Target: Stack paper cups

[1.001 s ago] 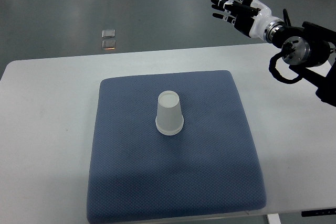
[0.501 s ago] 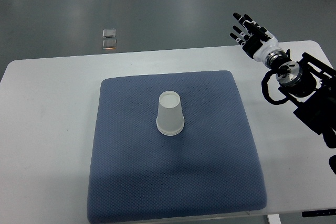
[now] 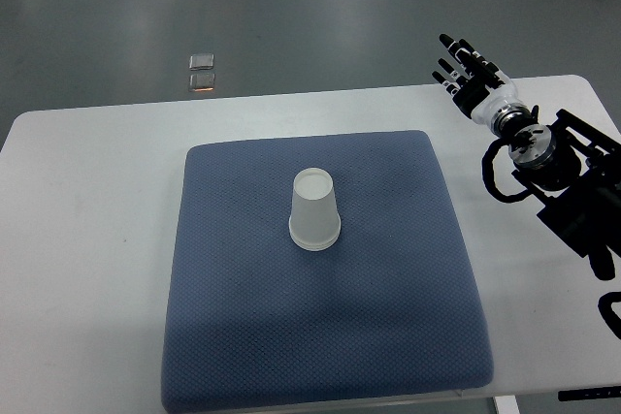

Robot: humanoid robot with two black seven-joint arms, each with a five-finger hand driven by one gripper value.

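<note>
A white paper cup stands upside down near the middle of the blue mat; a rim line near its base suggests more than one cup nested together. My right hand is raised over the table's far right edge, fingers spread and holding nothing, well clear of the cup. Its black arm comes in from the right edge. The left arm does not show.
The blue mat lies on a white table. Beyond the table's far edge is grey floor with two small pale squares on it.
My right hand has drawn back and down toward the right, from above the floor to over the table's far right edge, and turned fingers-up. The cup has not moved.
</note>
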